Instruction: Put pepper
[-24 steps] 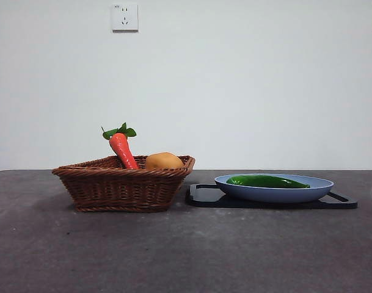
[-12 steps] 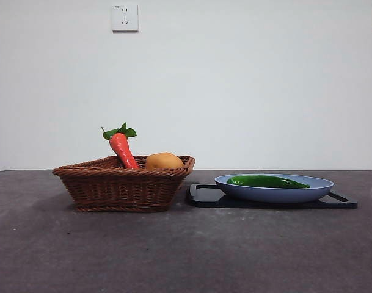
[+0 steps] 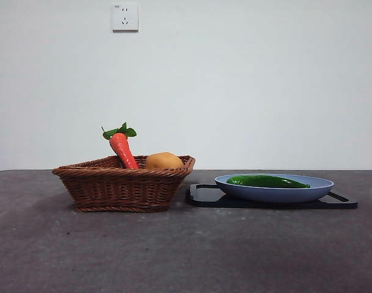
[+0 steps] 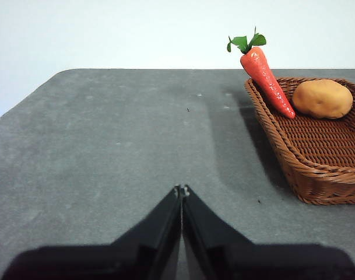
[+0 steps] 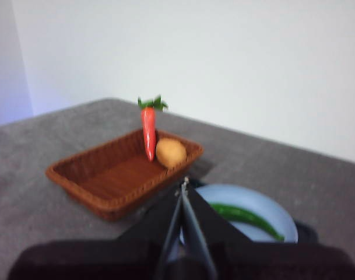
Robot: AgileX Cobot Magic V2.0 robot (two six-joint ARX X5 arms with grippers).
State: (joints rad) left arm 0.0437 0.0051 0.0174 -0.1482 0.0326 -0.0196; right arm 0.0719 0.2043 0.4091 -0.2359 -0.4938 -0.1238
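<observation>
Now the right gripper (image 5: 183, 185), pressed tight together and holding nothing, hangs much higher than the pepper (image 5: 245, 216) on the blue plate (image 5: 282, 219). Away by the basket (image 4: 317, 149), the left gripper (image 4: 181, 191) is squeezed together too, empty.

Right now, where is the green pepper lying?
In the front view the pepper lies on the blue plate, right of the wicker basket.

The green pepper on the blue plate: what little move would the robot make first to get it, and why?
Probably the right gripper should open and lower toward the pepper. Its jaws are shut and empty above the blue plate, where the pepper lies untouched. The left gripper, also shut, sits beside the basket, away from the plate.
</observation>
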